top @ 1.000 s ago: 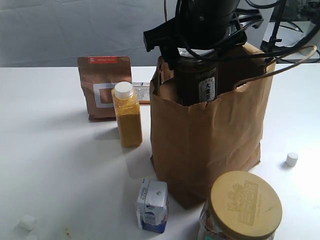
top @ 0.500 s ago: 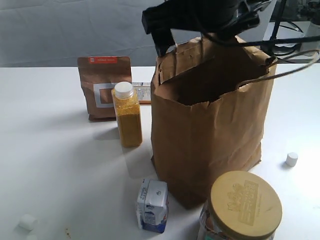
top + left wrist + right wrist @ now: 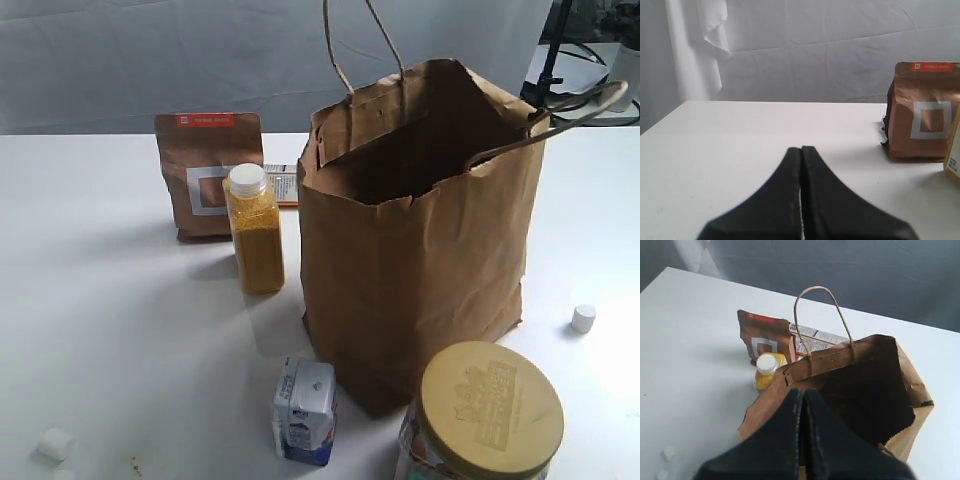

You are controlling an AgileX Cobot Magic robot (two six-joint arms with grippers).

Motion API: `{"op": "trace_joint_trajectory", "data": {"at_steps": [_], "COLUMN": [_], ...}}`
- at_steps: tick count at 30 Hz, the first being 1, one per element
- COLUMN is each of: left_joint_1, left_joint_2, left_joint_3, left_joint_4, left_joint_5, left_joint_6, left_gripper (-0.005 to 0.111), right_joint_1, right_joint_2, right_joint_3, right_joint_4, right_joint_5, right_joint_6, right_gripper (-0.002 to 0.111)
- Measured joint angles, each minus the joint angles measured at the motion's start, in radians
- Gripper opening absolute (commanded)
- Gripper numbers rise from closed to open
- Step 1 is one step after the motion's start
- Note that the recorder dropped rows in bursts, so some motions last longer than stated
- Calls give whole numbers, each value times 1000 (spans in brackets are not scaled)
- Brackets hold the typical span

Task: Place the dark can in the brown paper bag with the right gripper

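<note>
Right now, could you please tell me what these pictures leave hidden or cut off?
Brown paper bag interior: dark in exterior and right wrist views; its walls hide any contents, so no can shows.
Tan-lidded jar: cut by the exterior view's bottom edge.
Printed box: mostly behind the brown pouch and bag.
Right gripper: outside the exterior view.

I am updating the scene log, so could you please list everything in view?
brown paper bag: one, brown, open, centre
pouch: one, brown, orange label, behind bottle
bottle: one, yellow, white cap, left of bag
printed box: one, pale, between pouch and bag
small carton: one, white-blue, before bag
jar: one, tan lid, nearest camera
small white pieces: three, right of bag and near left
left end effector: one, black, shut, over table
right end effector: one, black, shut, above bag
</note>
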Motion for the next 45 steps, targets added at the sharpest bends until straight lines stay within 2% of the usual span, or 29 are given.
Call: {"op": "trace_joint_trajectory", "data": {"at_steps": [5,13,17,22,28,33,37,45], "left_joint_1": [0,0,0,0,0,0,0,0], "left_joint_2": [0,0,0,0,0,0,0,0], "left_joint_3": [0,0,0,0,0,0,0,0], "left_joint_4": [0,0,0,0,0,0,0,0], "left_joint_5": [0,0,0,0,0,0,0,0], "left_joint_6": [0,0,0,0,0,0,0,0], "left_gripper": [0,0,0,0,0,0,0,0], "right_joint_1": [0,-11,-99,-296,-536,-648,-676,-678], "right_joint_2": [-168,-630,-783,-929,-1094,-1256,-1272,-1272], "right_joint_3": [210,859,1168,1441,1627,1703,1763,1765], "right_joint_4": [-31,-249,-235,-70,93,161,209,209], "right_joint_5": [-26,-421,-609,-816,-948,-1035,-1059,-1068], "right_joint_6": [49,368,404,297,142,8,-261,-332], "right_gripper": [0,0,0,0,0,0,0,0]}}
